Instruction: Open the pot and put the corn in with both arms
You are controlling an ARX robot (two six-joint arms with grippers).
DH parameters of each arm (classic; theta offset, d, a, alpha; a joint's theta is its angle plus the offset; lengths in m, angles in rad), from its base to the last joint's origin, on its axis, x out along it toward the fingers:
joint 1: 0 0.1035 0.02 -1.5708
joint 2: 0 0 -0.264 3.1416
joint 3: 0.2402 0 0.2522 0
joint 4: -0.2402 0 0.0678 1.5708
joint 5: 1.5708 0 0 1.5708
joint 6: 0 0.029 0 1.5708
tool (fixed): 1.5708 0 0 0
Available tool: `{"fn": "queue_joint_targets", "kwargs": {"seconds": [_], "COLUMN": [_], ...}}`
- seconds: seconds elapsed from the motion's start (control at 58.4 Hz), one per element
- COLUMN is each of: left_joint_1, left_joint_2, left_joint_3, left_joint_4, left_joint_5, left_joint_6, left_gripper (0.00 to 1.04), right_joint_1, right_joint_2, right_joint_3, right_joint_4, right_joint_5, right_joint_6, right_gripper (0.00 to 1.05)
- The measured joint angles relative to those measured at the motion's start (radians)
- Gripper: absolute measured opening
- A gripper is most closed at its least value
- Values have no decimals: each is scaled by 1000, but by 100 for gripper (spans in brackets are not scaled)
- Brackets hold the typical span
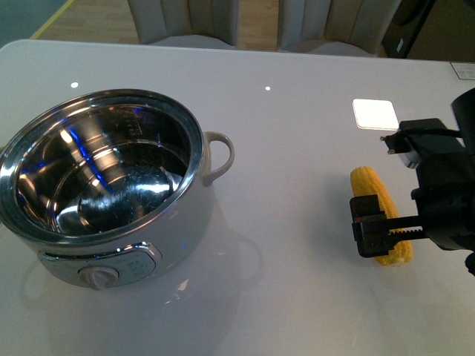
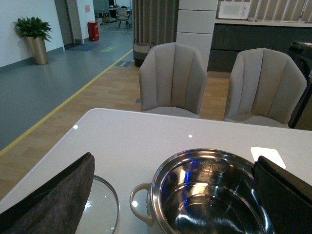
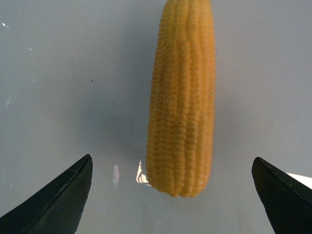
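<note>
While the corn lies on the white table, well right of the open pot, the right gripper hangs over it, jaws spread, gripping nothing. The left gripper points across the pot toward the chairs, jaws also spread.

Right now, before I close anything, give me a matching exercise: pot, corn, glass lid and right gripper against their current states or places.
Things:
1 pot
2 corn
3 glass lid
4 right gripper

States:
A open, fingers spread wider than the corn
B yellow, lying flat, not gripped
C uncovered, nothing inside
D off the pot, lying beside it

Pairs: 1-C, 2-B, 3-D, 4-A
</note>
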Motion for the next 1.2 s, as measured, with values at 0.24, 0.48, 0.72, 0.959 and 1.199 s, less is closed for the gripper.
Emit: {"fn": "queue_joint_targets", "kwargs": {"seconds": [0.24,0.48,0.72,0.959,1.199], "left_joint_1": [0,0,0,0,0], "left_joint_2": [0,0,0,0,0], "left_joint_3": [0,0,0,0,0], "left_joint_4": [0,0,0,0,0], "left_joint_5": [0,0,0,0,0], "left_joint_6": [0,0,0,0,0], "left_gripper": [98,98,98,98,98], "right_joint_1": [-10,-33,-35,-37,-53], "right_joint_2": [111,187,207,206,139], "right_joint_3": [74,124,144,143,114], "right_joint_4": [3,-9,-10,-8,24], "right_joint_5": [13,-3,-7,-24,-91], "right_joint_6": [-16,-15,-15,-7,56], "right_gripper": [96,96,74,43,29]}}
